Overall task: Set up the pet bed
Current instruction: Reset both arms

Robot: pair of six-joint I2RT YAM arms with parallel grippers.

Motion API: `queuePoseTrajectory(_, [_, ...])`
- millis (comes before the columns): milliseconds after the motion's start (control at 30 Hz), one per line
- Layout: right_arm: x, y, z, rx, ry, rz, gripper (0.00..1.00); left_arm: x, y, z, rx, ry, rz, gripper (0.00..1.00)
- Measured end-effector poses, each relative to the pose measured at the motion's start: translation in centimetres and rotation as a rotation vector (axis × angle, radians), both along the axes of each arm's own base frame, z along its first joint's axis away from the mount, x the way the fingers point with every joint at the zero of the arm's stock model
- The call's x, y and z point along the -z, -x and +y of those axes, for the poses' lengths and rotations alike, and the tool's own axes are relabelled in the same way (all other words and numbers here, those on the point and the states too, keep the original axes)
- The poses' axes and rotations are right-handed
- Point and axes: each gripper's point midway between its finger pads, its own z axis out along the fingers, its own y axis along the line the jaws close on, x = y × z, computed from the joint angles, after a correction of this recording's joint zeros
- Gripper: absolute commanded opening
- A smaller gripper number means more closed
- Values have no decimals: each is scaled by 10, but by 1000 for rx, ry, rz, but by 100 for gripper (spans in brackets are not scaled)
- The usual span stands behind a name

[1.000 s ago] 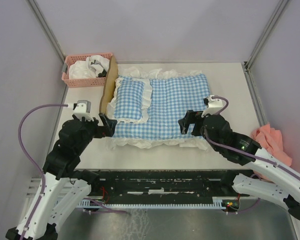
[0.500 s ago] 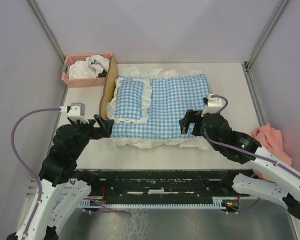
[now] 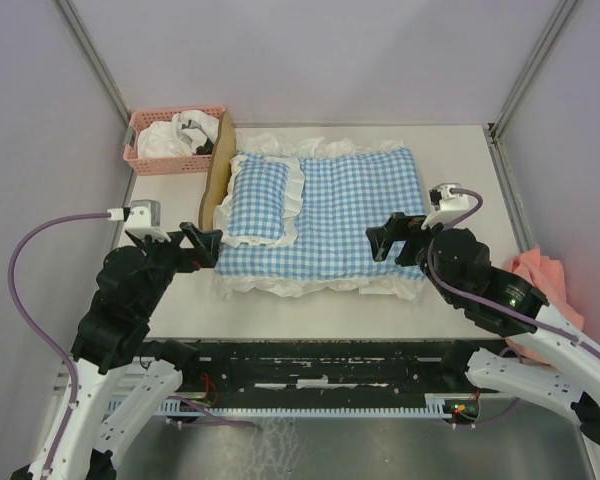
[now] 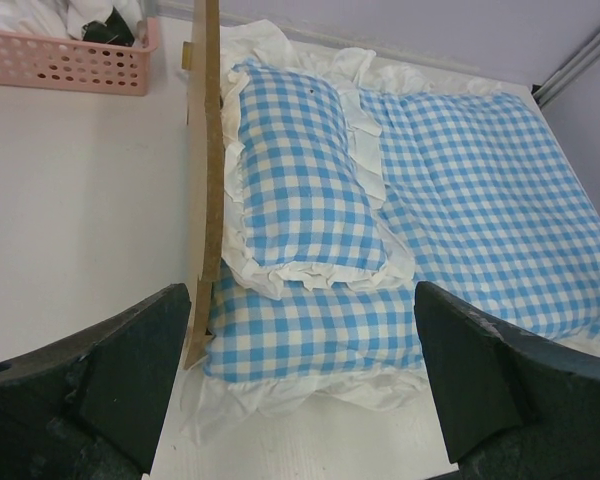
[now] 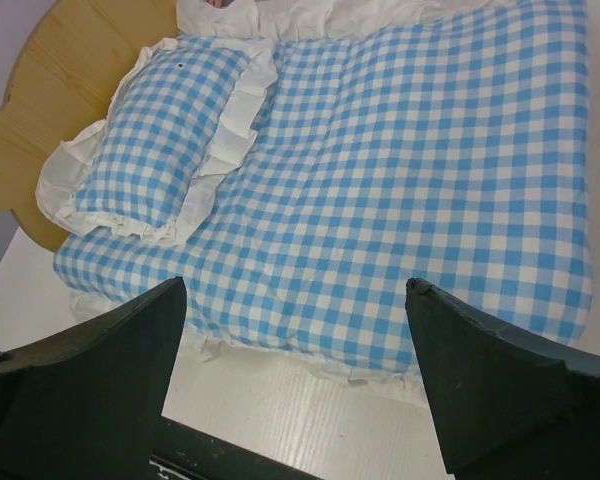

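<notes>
Wooden, the pet bed (image 3: 216, 178) lies on the counter (image 3: 460, 160) under gingham bedding (image 3: 350, 210), long axis left to right, headboard leftward. Left pincer (image 3: 202, 248), wide open and empty, hangs just off the headboard's near corner; right pincer (image 3: 385, 242), equally agape and empty, sits by the foot end.

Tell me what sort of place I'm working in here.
Likely a lab test cell, not a home: plain grey walls and metal posts enclose a white table, which carries a small pet bed, a pink basket and a crumpled pink cloth.
</notes>
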Motion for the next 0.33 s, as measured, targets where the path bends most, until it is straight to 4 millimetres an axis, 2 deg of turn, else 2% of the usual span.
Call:
queuePoseTrajectory(133, [12,1,-1,2,-3,6,99,4,-2,1,-9,-3,3,99])
queuePoseTrajectory(333, [37,-1,3,12,23,61,99,33,-6,-1,-11,-18,59,99])
